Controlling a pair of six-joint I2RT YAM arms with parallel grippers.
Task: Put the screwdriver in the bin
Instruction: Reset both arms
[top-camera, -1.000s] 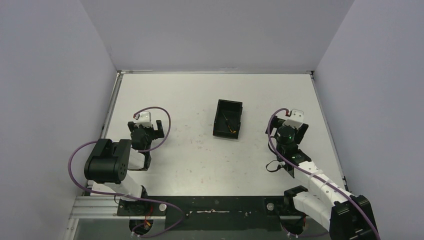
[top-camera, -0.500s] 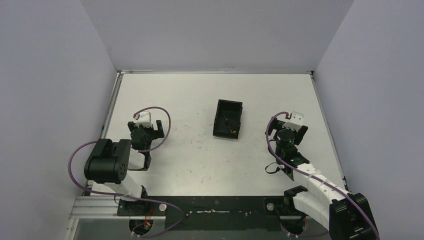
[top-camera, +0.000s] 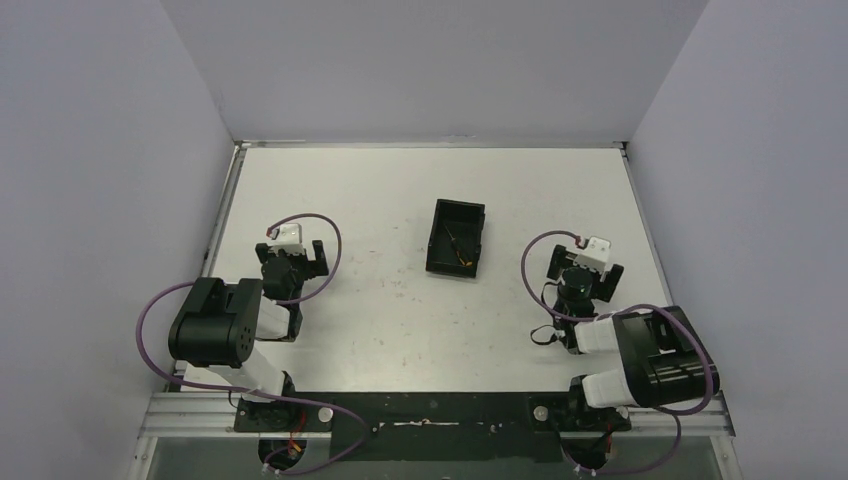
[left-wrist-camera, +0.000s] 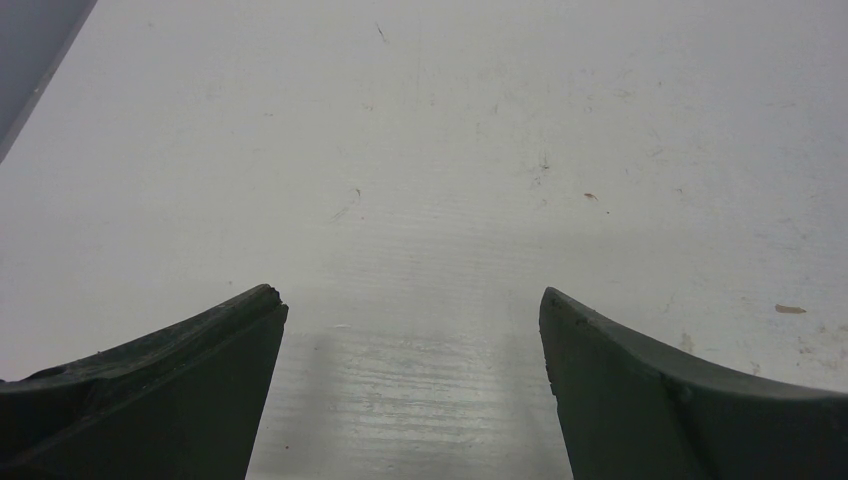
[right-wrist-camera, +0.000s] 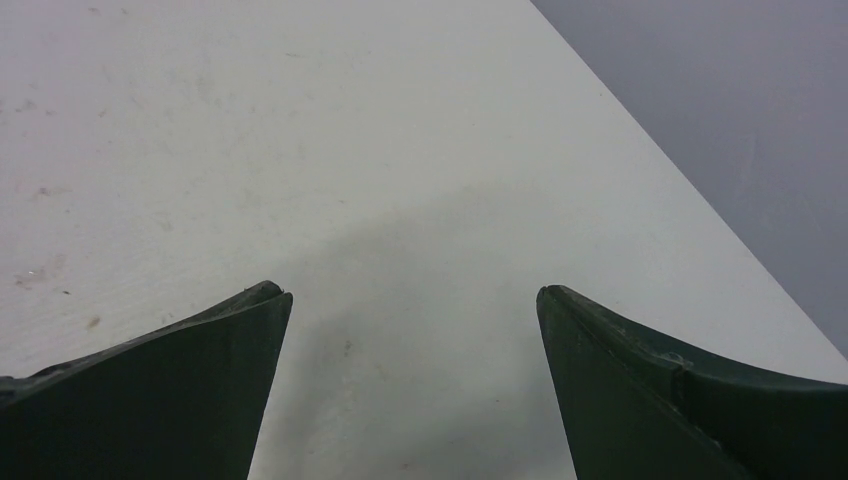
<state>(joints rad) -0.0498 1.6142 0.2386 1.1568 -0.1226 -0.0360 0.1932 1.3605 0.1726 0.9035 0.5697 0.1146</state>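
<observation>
Both left gripper (left-wrist-camera: 410, 300) and right gripper (right-wrist-camera: 412, 295) gape; only overhead shows screwdriver (top-camera: 460, 247), seemingly in bin (top-camera: 460, 204).

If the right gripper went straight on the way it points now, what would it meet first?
Probably just the bare white table top; nothing lies ahead of the open right gripper in its wrist view. The grey side wall stands off to its right.

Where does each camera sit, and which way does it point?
Top: above and behind, looking down on table, bin holding the screwdriver, left arm and right arm.
Left wrist: on the left arm, facing out over table; the left tool shows, open.
Right wrist: on the right arm, facing table and side wall; the right tool shows, open.
Shared: both wrist views see table, no bin.
</observation>
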